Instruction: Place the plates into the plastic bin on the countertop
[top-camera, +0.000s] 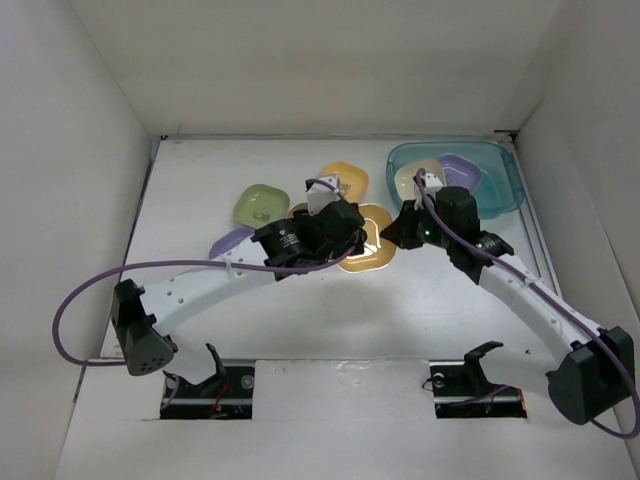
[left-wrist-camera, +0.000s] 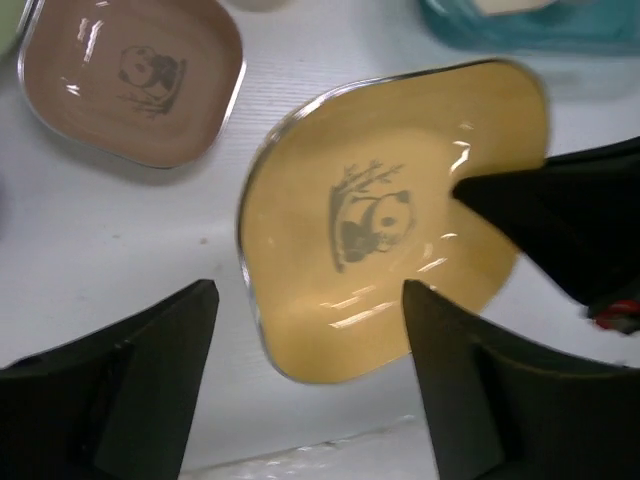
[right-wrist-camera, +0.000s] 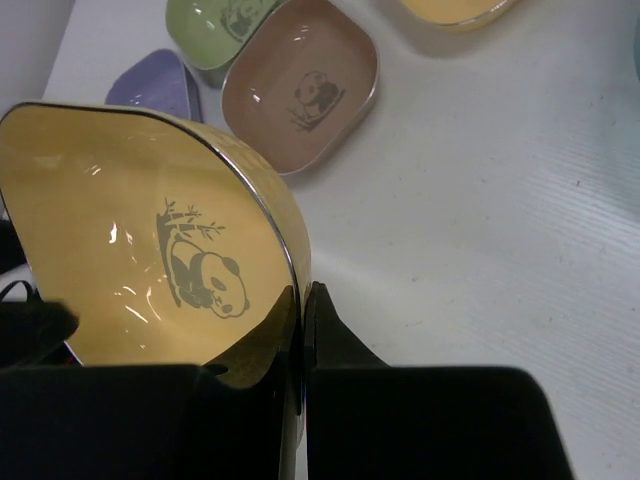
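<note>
Top view. White countertop (top-camera: 200, 300) with the teal plastic bin (top-camera: 505, 190) at the far right, a cream plate (top-camera: 412, 180) and a purple plate (top-camera: 462, 172) already inside. Mid-table, left gripper (top-camera: 345, 232) and right gripper (top-camera: 405, 228) close together over one yellow plate (top-camera: 372, 252). Loose on the surface to the left: a green plate (top-camera: 262, 204), a second yellow plate (top-camera: 343, 177) and a second purple plate (top-camera: 230, 241).

Left wrist view. Yellow plate (left-wrist-camera: 390, 215) with a panda print (left-wrist-camera: 370, 215), tilted. Left fingers (left-wrist-camera: 150, 380) parted wide, one either side of the plate's near edge, not pinching it. Dark finger of the right gripper across its right rim. Brown-pink plate (left-wrist-camera: 135, 75) flat on the table beyond, bin corner (left-wrist-camera: 530, 30) at the top right.

Right wrist view. Right gripper (right-wrist-camera: 302, 300) clamped tight on the yellow plate's rim, plate (right-wrist-camera: 150, 230) tipped up on edge.

Step in hand, by the look of it: hand-off of the yellow plate to the right arm. Next, probably: draw the left gripper clear, carry the plate right to the bin, lower it onto or beside the two inside, then let go. Thin rim pinch, so some risk of swing or slip.
</note>
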